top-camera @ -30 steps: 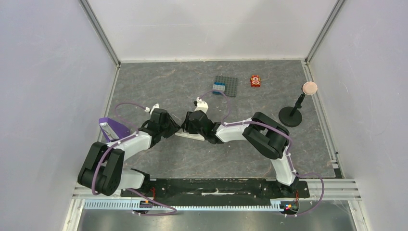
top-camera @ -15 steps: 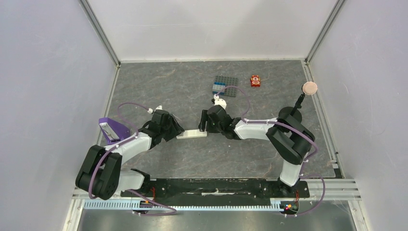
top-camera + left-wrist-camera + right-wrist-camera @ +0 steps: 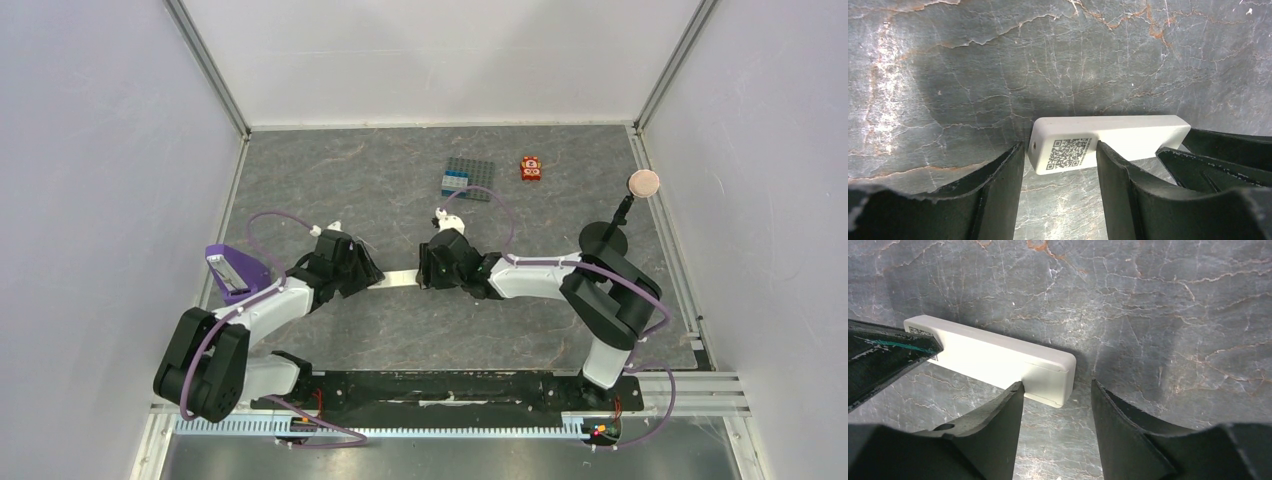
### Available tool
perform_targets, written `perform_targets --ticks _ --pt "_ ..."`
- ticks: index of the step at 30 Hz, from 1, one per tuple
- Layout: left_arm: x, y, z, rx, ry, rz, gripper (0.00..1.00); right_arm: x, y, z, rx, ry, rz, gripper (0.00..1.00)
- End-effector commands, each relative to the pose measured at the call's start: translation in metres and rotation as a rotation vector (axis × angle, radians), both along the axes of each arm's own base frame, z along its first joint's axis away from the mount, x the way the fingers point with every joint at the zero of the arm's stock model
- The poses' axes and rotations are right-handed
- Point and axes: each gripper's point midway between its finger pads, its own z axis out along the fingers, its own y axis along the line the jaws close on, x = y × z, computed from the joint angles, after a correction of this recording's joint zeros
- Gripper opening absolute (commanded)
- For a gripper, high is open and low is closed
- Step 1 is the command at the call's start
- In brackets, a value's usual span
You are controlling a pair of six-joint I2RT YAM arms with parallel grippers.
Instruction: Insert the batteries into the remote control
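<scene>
Remote control [image 3: 400, 279] lies flat on grey marbled table [image 3: 400, 335], mid-table, between both arms, with QR-code label [image 3: 1068, 152] near its left end. Left gripper [image 3: 1060, 150] sits low at that end, jaws spread, nothing clamped. Right gripper [image 3: 1057, 385] at opposite end, jaws likewise apart; one fingertip [image 3: 1015, 392] just beside remote's edge, contact unclear.

Remote control [image 3: 402, 279] flat on table [image 3: 400, 335]
</scene>
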Motion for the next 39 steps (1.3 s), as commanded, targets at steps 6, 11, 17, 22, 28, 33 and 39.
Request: perform_targets --ticks 6,11,17,22,28,33,39 --pt "-0.004 -0.006 -0.001 0.005 0.020 -0.063 0.59 -0.013 -0.014 -0.032 -0.189 0.033 0.059 0.47" --pt "0.000 -0.015 0.002 -0.030 0.005 -0.090 0.58 -0.014 -0.009 -0.032 -0.245 0.009 0.083 0.44" --pt "0.001 -0.029 0.003 -0.078 -0.015 -0.158 0.57 -0.014 -0.004 -0.033 -0.306 -0.011 0.113 0.45" --pt "-0.001 -0.046 0.004 -0.144 -0.036 -0.208 0.54 -0.021 0.007 -0.041 -0.301 0.027 0.146 0.45" --pt "-0.002 -0.059 0.008 -0.186 -0.069 -0.244 0.53 -0.035 0.017 -0.051 -0.192 0.112 0.142 0.44" --pt "0.003 -0.059 0.010 -0.184 -0.077 -0.232 0.53 -0.033 0.014 -0.044 -0.110 0.131 0.094 0.43" --pt "0.032 -0.040 0.037 -0.053 -0.143 -0.145 0.56 -0.006 -0.016 -0.002 -0.172 -0.067 0.059 0.71"
